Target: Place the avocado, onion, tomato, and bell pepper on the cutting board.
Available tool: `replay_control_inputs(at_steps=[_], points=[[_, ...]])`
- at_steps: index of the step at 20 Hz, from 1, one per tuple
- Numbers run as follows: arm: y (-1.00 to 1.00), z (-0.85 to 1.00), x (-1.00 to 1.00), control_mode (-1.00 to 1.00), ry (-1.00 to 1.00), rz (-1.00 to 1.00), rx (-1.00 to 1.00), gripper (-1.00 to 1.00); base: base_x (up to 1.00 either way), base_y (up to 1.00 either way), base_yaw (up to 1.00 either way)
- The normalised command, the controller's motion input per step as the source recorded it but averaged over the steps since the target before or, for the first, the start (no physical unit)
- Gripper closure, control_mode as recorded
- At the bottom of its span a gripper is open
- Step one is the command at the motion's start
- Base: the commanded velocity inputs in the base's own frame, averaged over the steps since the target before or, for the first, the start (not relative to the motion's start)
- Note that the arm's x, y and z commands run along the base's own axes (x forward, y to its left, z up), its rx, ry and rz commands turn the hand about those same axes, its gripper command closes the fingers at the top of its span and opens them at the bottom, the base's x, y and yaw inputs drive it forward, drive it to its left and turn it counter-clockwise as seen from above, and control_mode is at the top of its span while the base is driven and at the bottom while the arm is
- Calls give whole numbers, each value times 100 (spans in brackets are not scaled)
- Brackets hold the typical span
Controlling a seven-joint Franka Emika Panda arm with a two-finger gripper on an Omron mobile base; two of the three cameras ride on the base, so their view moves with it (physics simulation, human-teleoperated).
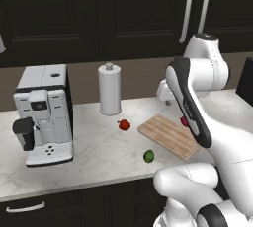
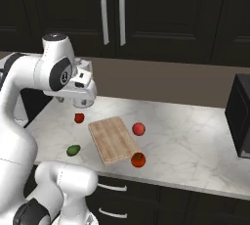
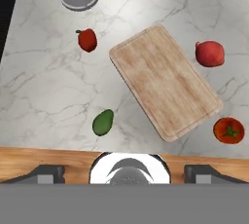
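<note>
In the left base view, the small dark green avocado (image 1: 148, 156) lies near the front edge of the white marble table (image 1: 99, 152), just off a corner of the flat light-brown wooden cutting board (image 1: 168, 135), which is bare. In the right base view, the gripper (image 2: 82, 102) hangs high above the table's back, jaws wide and holding nothing, probably surveying before a pick. In the hand view, the round red and orange-red produce lies around the board, none on it.

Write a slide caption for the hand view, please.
Bare cutting board on marble counter, avocado lying beside it.
</note>
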Motion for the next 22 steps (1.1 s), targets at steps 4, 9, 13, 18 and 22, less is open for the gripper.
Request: replay_control_inputs(at_steps=[4,9,13,18,22], points=[[21,0,-50,-100,-1,0,2,-100,0,0,0],[22,-10,-5,-100,2,-5,0,-100,0,0,0],[16,-28,0,-100,3,-6,-3,-100,0,0,0],[22,-28,2,-100,2,-1,-5,-100,0,0,0],[26,-23,19,-100,4,0,0,-100,0,0,0]])
